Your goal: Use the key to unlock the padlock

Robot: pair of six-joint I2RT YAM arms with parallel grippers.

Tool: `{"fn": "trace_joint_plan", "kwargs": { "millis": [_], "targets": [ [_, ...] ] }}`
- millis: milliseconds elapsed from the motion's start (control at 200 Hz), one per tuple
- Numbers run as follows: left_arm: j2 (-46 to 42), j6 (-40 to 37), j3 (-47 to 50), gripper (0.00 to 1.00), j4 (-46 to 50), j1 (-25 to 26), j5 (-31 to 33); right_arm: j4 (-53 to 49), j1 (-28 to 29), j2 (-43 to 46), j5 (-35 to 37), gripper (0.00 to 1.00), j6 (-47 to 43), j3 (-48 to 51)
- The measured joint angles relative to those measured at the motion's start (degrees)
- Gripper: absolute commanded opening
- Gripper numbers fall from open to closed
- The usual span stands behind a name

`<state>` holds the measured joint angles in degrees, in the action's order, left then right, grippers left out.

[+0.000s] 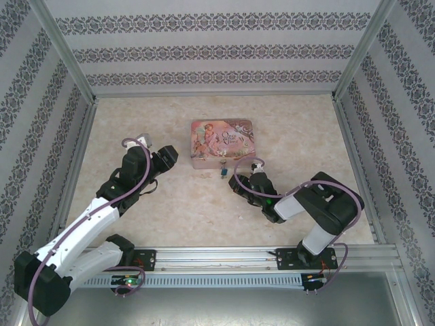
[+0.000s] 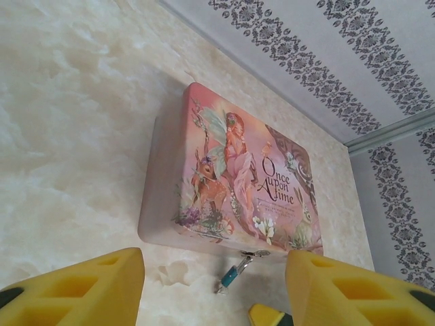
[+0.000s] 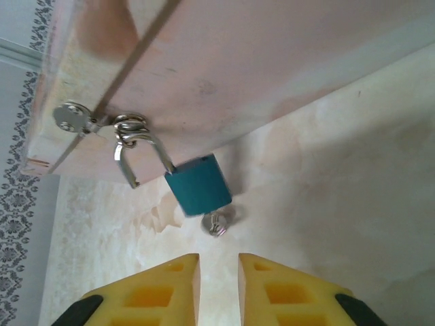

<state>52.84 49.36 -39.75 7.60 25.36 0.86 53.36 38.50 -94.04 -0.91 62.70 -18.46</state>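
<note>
Padlock (image 3: 198, 191) hangs from the hasp loop (image 3: 131, 128) on the pink tin's (image 1: 221, 136) 6 o'clock wall. Key (image 3: 217, 223) is at its bottom end, looks seated. One shackle (image 3: 123, 161) leg seems free of the body, likely sprung. Right pincer (image 3: 216, 272) is lined up on the key, narrowly parted, empty. Left pincer (image 2: 214, 292) at the tin's 8 o'clock is partly open, probably to brace. Bare surface (image 1: 170, 204) at 6; tin wall blocks 12.

The padlock (image 3: 198, 193) has a matt body and shiny metal shackle (image 3: 162, 153); the tin (image 2: 238, 176) looks glossy, perhaps lacquered.
</note>
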Motion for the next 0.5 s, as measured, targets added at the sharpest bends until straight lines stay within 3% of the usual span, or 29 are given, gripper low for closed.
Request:
{"fn": "trace_joint_plan", "kwargs": {
  "millis": [270,500],
  "targets": [
    [-1.16,-2.54,-0.48,0.64,2.86,-0.33,1.99,-13.75,-0.13,12.66,1.53,0.43,-5.60,-0.48],
    [-2.34,-4.20,-0.92,0.71,3.76,-0.96,3.52,-25.99,-2.45,23.34,2.40,0.65,-12.59,-3.34]
  ]
}}
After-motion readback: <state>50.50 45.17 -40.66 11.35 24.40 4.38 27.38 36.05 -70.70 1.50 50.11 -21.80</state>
